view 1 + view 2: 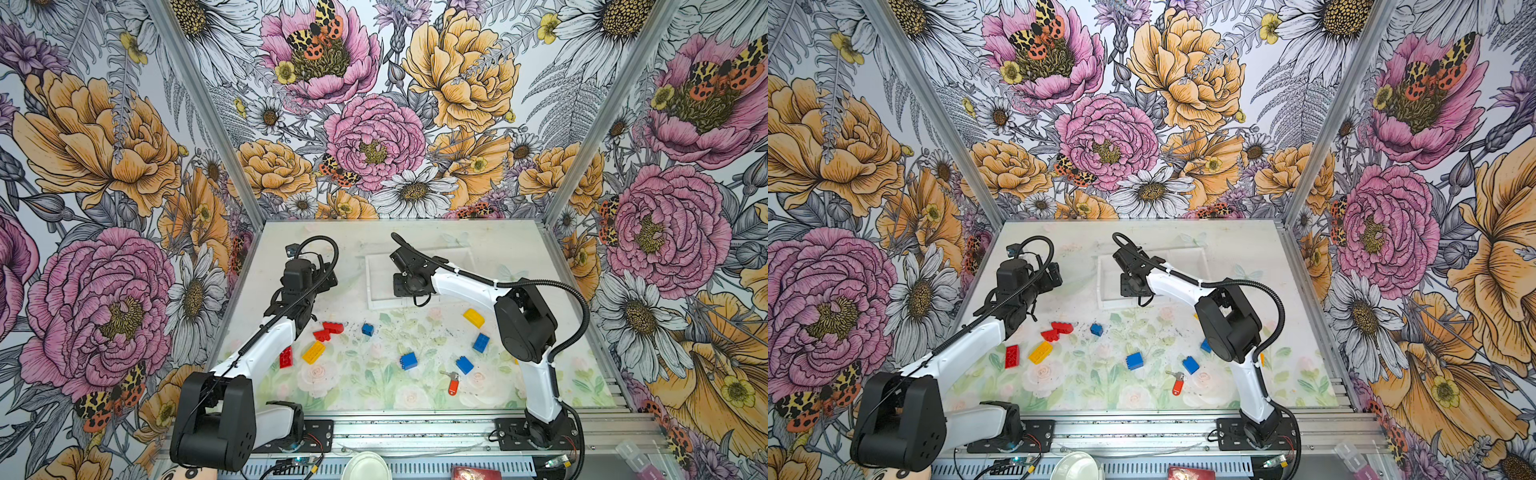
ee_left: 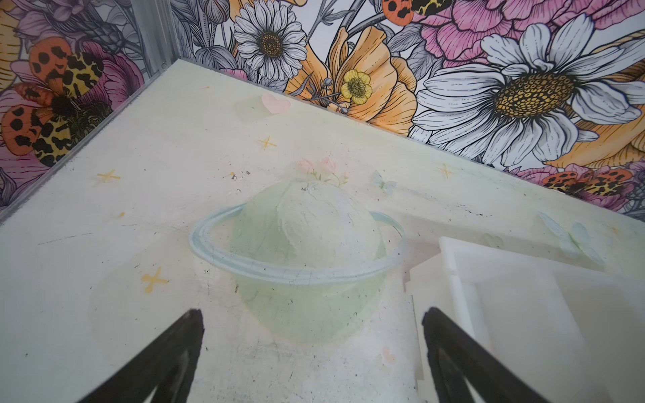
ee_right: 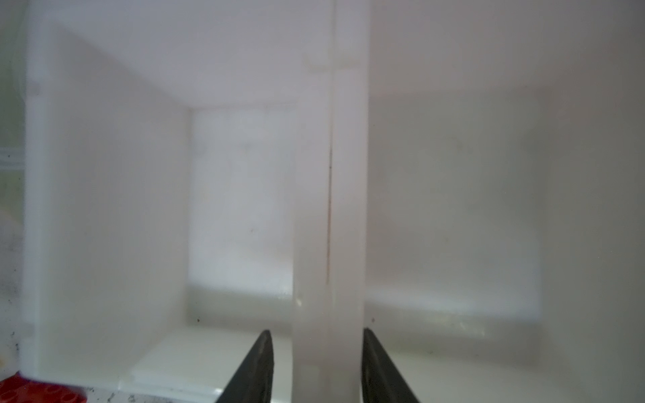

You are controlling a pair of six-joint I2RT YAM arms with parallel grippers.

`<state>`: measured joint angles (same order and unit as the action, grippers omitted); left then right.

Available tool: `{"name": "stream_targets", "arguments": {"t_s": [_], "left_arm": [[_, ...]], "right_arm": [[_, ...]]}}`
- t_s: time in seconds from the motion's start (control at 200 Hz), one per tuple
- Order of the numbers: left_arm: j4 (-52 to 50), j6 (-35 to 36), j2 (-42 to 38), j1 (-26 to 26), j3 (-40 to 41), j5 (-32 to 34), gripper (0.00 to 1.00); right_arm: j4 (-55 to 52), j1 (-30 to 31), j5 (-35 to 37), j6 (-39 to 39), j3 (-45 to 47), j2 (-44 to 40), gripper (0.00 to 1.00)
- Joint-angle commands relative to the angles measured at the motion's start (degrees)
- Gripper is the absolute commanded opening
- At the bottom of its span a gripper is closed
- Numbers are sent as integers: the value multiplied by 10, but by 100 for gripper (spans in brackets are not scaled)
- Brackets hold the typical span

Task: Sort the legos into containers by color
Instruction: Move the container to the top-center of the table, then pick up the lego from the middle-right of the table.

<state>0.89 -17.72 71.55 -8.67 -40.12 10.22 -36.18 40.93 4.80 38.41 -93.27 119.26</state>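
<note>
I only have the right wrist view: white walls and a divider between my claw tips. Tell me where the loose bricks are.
Observer: In both top views the legos lie scattered on the table, on the robot's side of the containers.
Operator: Name the blue one closest to my claw.
Observer: That looks like the small blue brick, which lies apart from the others just beyond the red pair.
Operator: Report the left claw.
Observer: The left claw is open and empty, above bare table beside the containers.
</note>
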Motion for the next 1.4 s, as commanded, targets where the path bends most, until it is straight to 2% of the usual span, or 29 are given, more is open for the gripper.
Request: {"name": "stream_targets", "arguments": {"t_s": [0.0, 0.14, 0.345, 0.56, 0.72, 0.92, 1.141, 1.396], "left_arm": [[-12, -8, -5, -14, -10, 13, 99], [-22, -10, 5, -32, -24, 14, 99], [-34, -20, 22, -62, -41, 14, 99], [-36, -32, 28, -80, -43, 14, 99], [-36, -34, 32, -82, -43, 14, 99], [-36, -33, 40, -83, -50, 11, 99], [-35, -33, 46, -85, -55, 11, 99], [-36, -35, 49, -87, -54, 13, 99]], "right_arm": [[14, 2, -15, -4, 3, -49, 50], [14, -4, -15, -6, 46, -111, 57], [-1, -32, -20, 12, 161, -224, 62], [-39, -121, -40, 45, 318, -358, 63], [-69, -200, -54, 20, 393, -420, 63], [-83, -222, -32, -84, 385, -399, 63], [-75, -233, -33, -214, 367, -337, 65], [-26, -243, -56, -267, 361, -293, 69]]}}
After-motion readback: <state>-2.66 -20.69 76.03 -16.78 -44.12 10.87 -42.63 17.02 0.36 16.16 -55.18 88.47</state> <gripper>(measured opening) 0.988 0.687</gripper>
